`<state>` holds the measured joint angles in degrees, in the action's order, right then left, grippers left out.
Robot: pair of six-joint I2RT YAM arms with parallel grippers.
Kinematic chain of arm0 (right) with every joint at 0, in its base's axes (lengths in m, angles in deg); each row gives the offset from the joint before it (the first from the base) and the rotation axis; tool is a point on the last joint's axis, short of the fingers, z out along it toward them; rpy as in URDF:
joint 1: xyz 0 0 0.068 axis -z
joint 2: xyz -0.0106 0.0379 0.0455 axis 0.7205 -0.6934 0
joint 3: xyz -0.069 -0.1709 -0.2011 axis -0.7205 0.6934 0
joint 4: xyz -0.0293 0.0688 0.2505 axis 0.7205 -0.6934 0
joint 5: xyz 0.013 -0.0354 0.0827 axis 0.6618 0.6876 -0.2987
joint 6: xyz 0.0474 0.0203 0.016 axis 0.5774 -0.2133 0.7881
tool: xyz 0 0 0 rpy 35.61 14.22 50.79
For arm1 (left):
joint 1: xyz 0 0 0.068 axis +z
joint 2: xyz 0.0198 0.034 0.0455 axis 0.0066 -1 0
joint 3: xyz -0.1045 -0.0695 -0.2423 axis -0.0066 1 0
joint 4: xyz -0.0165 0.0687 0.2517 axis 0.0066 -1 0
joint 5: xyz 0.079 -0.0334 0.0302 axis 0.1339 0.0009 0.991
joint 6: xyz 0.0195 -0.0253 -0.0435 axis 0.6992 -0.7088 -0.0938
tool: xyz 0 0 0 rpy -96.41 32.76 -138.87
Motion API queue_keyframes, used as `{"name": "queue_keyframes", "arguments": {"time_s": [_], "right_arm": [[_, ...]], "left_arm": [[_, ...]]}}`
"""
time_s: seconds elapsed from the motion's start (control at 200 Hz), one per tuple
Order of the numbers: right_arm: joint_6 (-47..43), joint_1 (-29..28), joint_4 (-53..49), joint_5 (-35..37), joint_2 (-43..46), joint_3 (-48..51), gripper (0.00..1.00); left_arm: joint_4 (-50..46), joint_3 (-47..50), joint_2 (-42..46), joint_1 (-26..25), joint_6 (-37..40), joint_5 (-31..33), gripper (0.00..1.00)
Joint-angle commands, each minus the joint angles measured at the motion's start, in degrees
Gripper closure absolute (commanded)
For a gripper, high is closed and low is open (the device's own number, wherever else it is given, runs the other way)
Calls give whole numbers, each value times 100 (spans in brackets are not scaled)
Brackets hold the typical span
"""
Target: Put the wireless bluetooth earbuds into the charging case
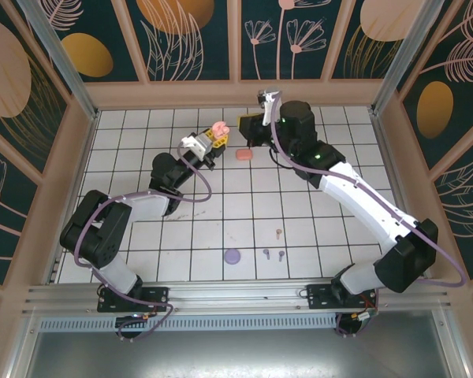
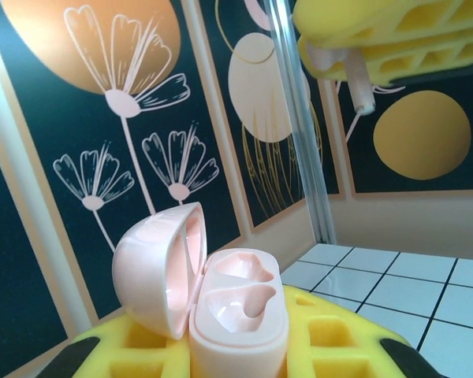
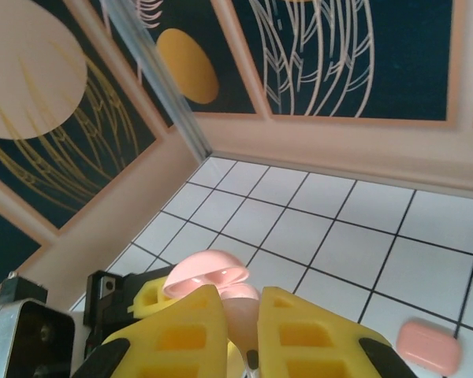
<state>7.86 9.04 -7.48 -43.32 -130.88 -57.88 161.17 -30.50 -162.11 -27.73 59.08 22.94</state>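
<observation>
Holding work above the white tiled counter (image 1: pixel 221 220), our left jaws clench an open peach charging case (image 2: pixel 236 315), both wells empty; our right jaws pinch a tan-peach earbud (image 2: pixel 361 90) just above it. A second tan earbud (image 1: pixel 278 232) and two purple earbuds (image 1: pixel 266 253) lie loose, awaiting insertion.

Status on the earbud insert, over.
Left gripper shut on open pale-pink charging case. Right gripper shut on tan-peach earbud, close to the case, not yet in. Nothing between them.
</observation>
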Motion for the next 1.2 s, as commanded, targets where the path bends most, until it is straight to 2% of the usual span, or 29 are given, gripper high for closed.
{"name": "queue_keyframes", "arguments": {"time_s": [0.0, 0.365, 1.196], "right_arm": [[-305, -68, 624, -363, 204, 231, 87], [-561, -232, 926, -454, 207, 522, 87], [-504, -259, 1034, -472, -167, 632, 89]], "left_arm": [[-225, -252, -45, -24, 242, -398, 100], [-601, -475, -91, -42, 260, -903, 100], [-539, -497, -19, -44, 52, -986, 100]]}}
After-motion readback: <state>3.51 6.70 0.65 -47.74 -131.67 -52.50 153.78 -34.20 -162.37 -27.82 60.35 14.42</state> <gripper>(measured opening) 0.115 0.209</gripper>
